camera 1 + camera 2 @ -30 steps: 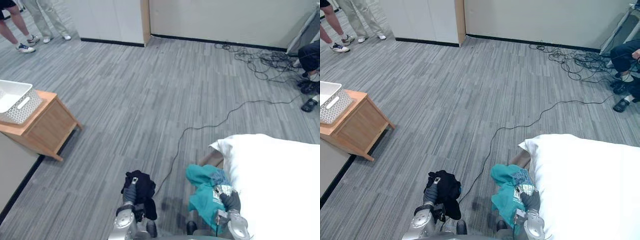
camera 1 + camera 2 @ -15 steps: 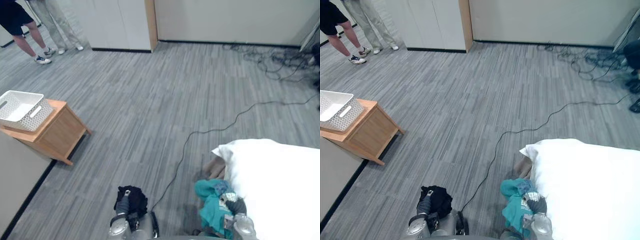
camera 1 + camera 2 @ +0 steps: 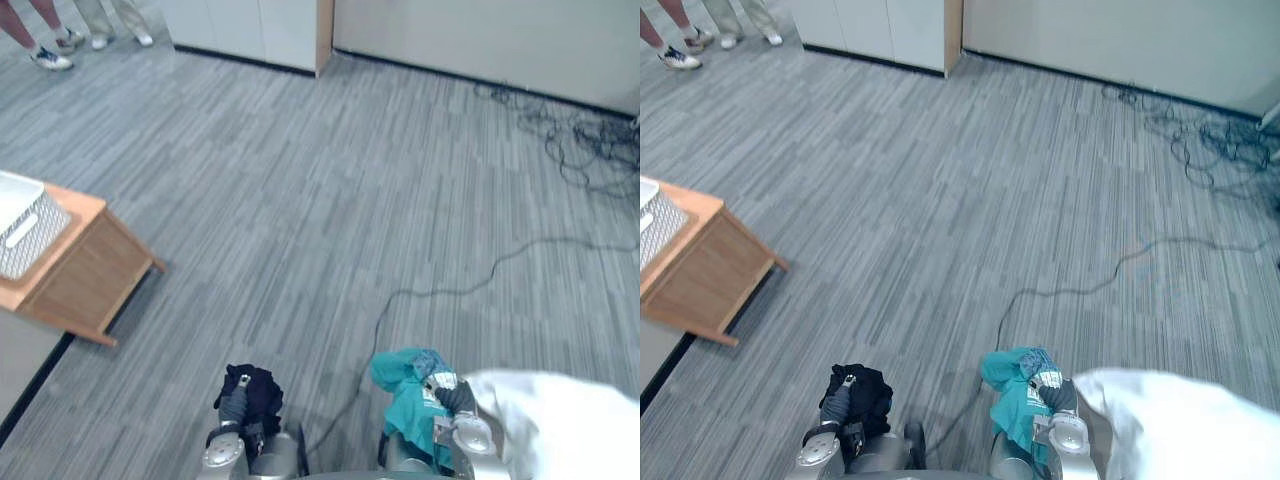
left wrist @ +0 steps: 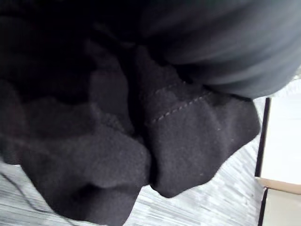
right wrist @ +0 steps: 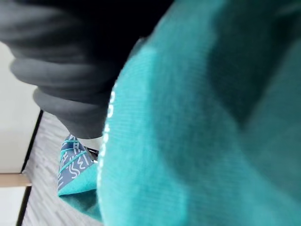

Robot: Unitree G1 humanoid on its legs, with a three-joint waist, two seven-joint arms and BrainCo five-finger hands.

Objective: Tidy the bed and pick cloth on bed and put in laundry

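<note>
My left hand [image 3: 233, 402] is low in the left eye view, shut on a bunched black cloth [image 3: 256, 392] held above the carpet. In the left wrist view the black cloth [image 4: 117, 141] hangs in folds right against the hand's dark cover. My right hand [image 3: 456, 396] is shut on a teal cloth [image 3: 404, 398] with a patterned blue lining, beside the corner of the white bed [image 3: 575, 430]. That teal cloth [image 5: 188, 141] presses close to the hand in the right wrist view. A white laundry basket [image 3: 20, 225] stands on a wooden side table [image 3: 80, 275] at the far left.
Grey carpet stretches ahead to the wall and a wood-edged white cabinet [image 3: 322, 30]. A thin black cable [image 3: 450, 292] crosses the floor toward a tangle of cables [image 3: 590, 150] at the back right. People's shoes [image 3: 50, 58] show at the top left.
The camera has moved: the basket and table now sit at the left edge and less of the bed shows. Both hands still hold their cloths low in view.
</note>
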